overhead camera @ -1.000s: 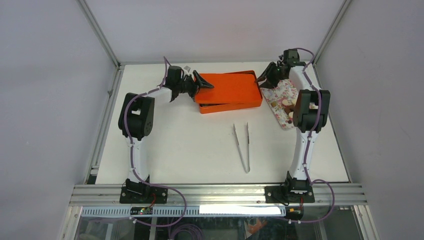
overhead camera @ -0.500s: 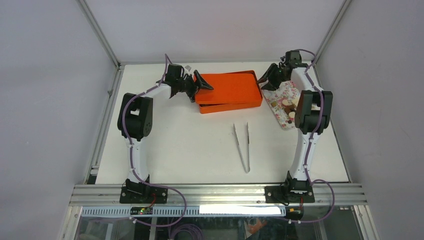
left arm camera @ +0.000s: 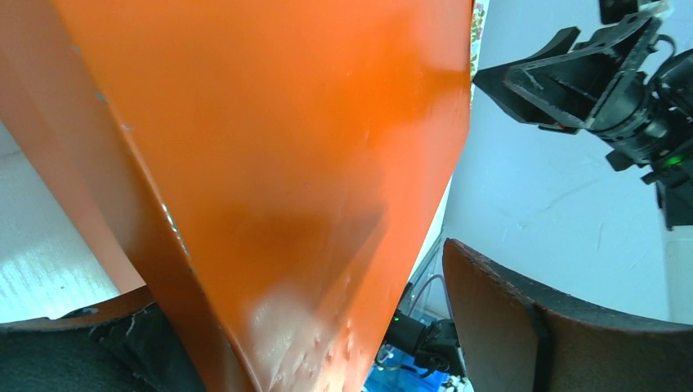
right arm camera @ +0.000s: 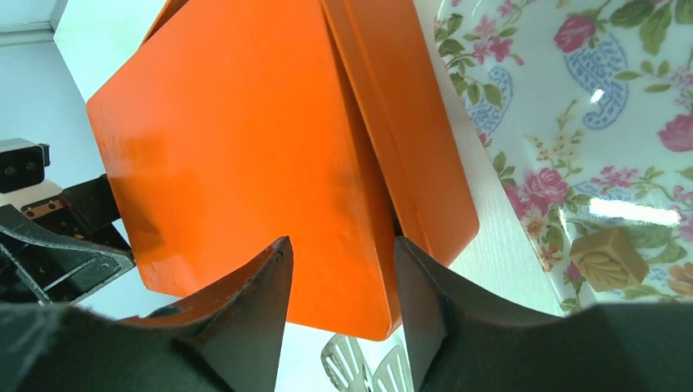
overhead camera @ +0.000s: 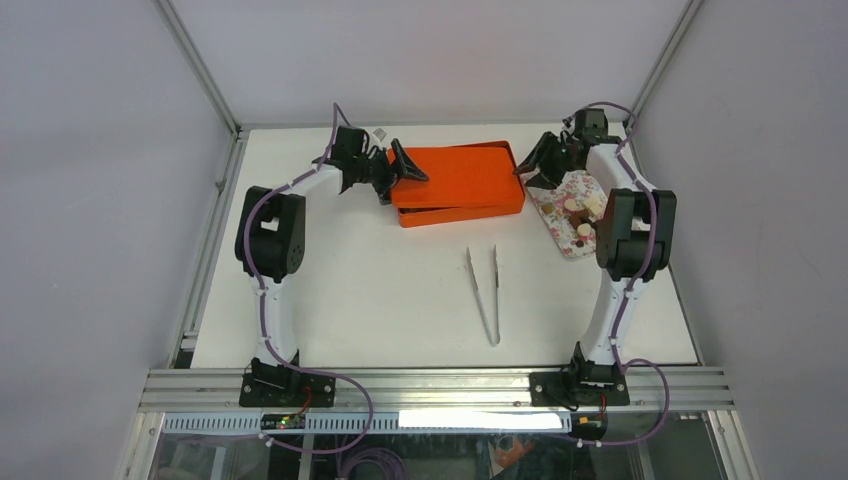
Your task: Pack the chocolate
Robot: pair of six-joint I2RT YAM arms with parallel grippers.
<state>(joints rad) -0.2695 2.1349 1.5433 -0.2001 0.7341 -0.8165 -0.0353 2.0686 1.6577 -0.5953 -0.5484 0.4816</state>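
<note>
Light, easily marred tan and brown chocolate pieces (right arm camera: 609, 260)
Gentle side pinches are advised; left gripper (overhead camera: 403, 182) and right gripper (right arm camera: 341, 245) are spread open at the far-edge orange metal tin (overhead camera: 460, 175).

One orange tin (overhead camera: 458, 180) at the far middle, one pair of tweezers (overhead camera: 484, 290) nearer, one flowered tray (overhead camera: 560, 188) on the right. Chocolates (overhead camera: 574, 206) on it: at least three showing, the right arm (overhead camera: 628, 230) hides part.
</note>
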